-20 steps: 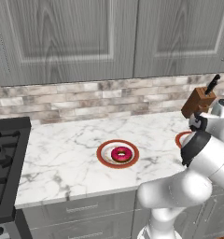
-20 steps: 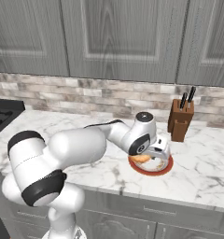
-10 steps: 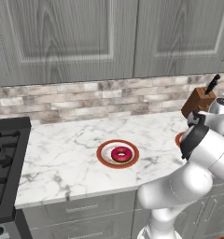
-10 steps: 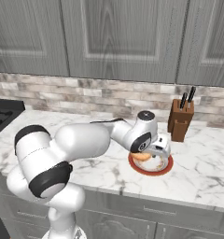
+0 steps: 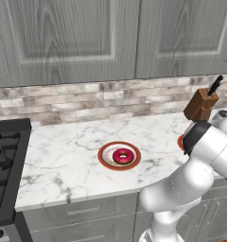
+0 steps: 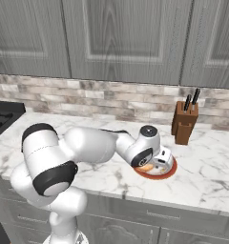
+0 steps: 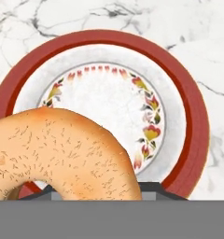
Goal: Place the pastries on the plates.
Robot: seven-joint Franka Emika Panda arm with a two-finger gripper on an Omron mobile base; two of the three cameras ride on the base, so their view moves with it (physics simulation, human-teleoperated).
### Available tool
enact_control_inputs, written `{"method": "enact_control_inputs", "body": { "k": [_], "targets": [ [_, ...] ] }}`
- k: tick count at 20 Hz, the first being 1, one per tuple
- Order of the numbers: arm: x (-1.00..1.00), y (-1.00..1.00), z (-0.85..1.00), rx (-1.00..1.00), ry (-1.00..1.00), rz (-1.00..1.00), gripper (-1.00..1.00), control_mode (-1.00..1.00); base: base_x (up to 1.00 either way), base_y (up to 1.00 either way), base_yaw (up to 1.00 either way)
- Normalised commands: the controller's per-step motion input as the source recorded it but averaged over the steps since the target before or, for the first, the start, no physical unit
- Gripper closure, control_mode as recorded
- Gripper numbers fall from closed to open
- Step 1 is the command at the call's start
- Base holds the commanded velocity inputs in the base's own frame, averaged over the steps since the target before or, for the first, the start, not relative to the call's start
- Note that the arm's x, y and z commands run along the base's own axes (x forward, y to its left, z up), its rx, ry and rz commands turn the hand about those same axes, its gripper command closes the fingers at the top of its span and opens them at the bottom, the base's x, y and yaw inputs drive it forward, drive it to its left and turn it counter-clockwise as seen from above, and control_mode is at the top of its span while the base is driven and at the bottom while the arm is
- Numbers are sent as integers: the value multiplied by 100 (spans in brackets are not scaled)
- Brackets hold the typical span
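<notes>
- While pressed close at the lower left of the hand view, golden-orange doughnut (image 7: 62, 154): matte, finely flecked crust, rounded ring, probably light and soft, so best taken across the ring's band with a gentle squeeze, not crushed.
- Fingers hidden behind that pastry; cannot tell whether clenched on it or let go, though hanging so close before the camera suggests held.
- Just beyond, filling the frame's middle: right plate (image 7: 193, 116), flat and hard-looking, wide red-brown rim, whitish centre ringed with small painted flowers; likely slick, so a dropped ring may slide a little.
- Gripper (image 6: 157, 164) at centre-right of the right base view, low over that plate's rim (image 6: 170, 170), orange showing beneath the hand.
- Farther left on the veined marble counter (image 5: 63, 160), at the middle of the left base view: pink-iced doughnut (image 5: 123, 156), glossy, already lying in the centre of the left plate (image 5: 104, 156).
- Farthest back, at the right edge: wooden knife block (image 6: 184, 126), standing before the brick backsplash.
</notes>
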Motion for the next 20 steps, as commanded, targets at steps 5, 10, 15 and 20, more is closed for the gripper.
{"method": "enact_control_inputs", "body": {
  "k": [5,10,15,20],
  "targets": [
    [7,0,-1,0,-7,-1,100,-100,0,0,0],
    [22,0,0,0,-3,-2,100,-100,0,0,0],
    [6,0,0,0,0,-1,-100,-100,0,0,0],
    [-2,0,0,0,-1,0,-100,-100,0,0,0]
  ]
}}
